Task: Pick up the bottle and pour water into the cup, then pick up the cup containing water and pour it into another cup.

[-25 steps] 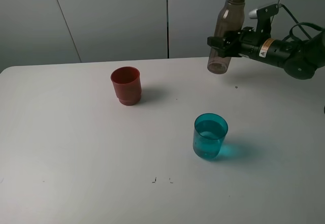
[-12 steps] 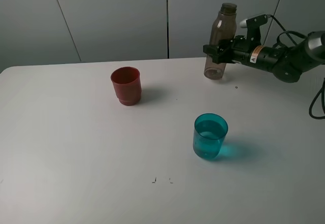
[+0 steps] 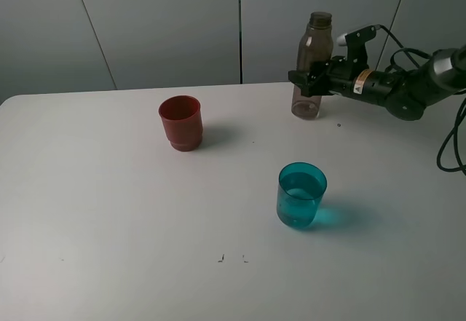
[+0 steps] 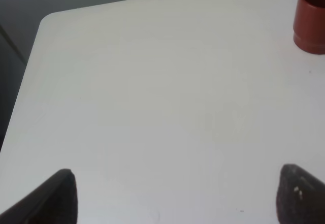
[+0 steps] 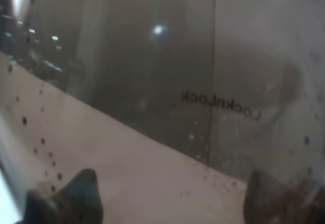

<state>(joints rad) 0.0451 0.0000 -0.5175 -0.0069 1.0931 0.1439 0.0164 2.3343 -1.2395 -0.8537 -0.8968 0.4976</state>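
Observation:
The smoky grey-brown bottle [image 3: 317, 41] stands upright at the back right of the white table, its base on or just above the surface. My right gripper [image 3: 309, 79] is shut on the bottle at mid-height. In the right wrist view the bottle [image 5: 167, 82] fills the frame between my right gripper's [image 5: 170, 203] fingers. The teal cup [image 3: 301, 194] stands in front of the bottle, at the table's middle right, with water in it. The dark-red cup [image 3: 180, 122] stands at the back left; it also shows in the left wrist view [image 4: 311, 18]. My left gripper [image 4: 177, 198] is open and empty over bare table.
The white table [image 3: 109, 212] has a rounded back-left corner [image 4: 48, 21] and ends at a grey wall behind. A few small dark specks [image 3: 220, 258] lie near the front edge. Cables hang off the right arm [image 3: 408, 88] at the right edge.
My right gripper has carried the bottle down and slightly left, from tilted in the air to upright at the table's back right. Both cups are unmoved.

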